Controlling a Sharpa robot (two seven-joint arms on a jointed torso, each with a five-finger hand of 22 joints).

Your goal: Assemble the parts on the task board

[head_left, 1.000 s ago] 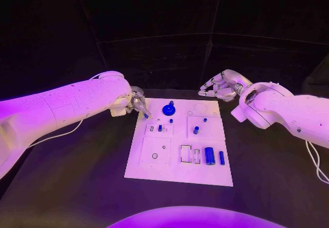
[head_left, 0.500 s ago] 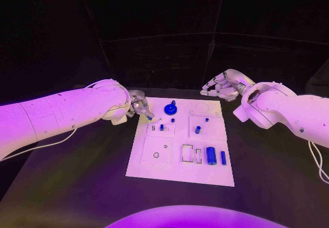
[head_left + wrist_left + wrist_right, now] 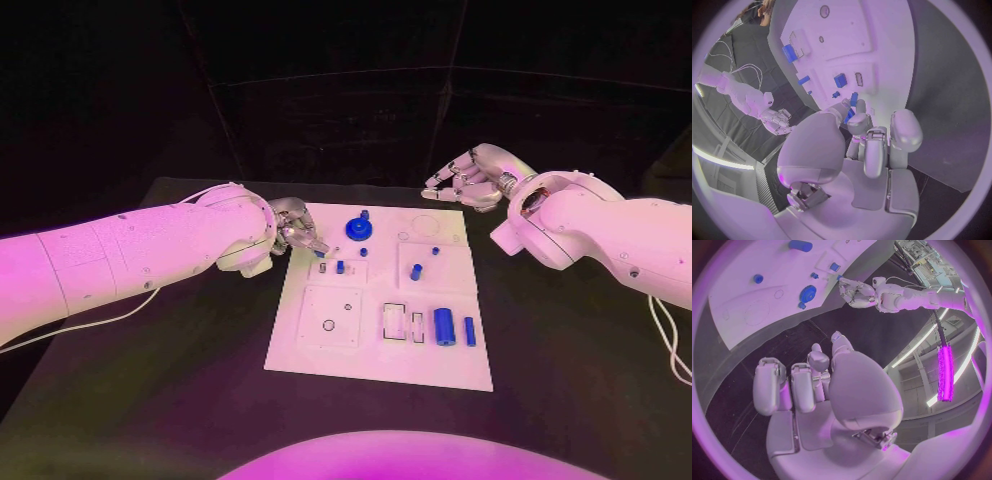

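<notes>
Parts, small and blue, are spread over the white task board (image 3: 378, 365) in the middle of the black table (image 3: 159, 400), and one of them, a small blue part (image 3: 850, 114), sits pinched in the fingertips of the left hand (image 3: 299, 231) at the board's far left corner. The left wrist view shows that pinch closely: fingers (image 3: 859, 123) drawn together round the piece, just above the board's surface. Beside that hand stands a round blue knob (image 3: 355, 230), with small blue pegs (image 3: 414, 271) nearer the middle and a blue cylinder (image 3: 444, 326) lying by a rectangular slot (image 3: 392, 322) toward the near edge. The right hand (image 3: 469, 180) hangs off the board's far right corner, fingers curled loosely inward, holding nothing; its wrist view shows them bent over bare table. No writing is legible anywhere.
</notes>
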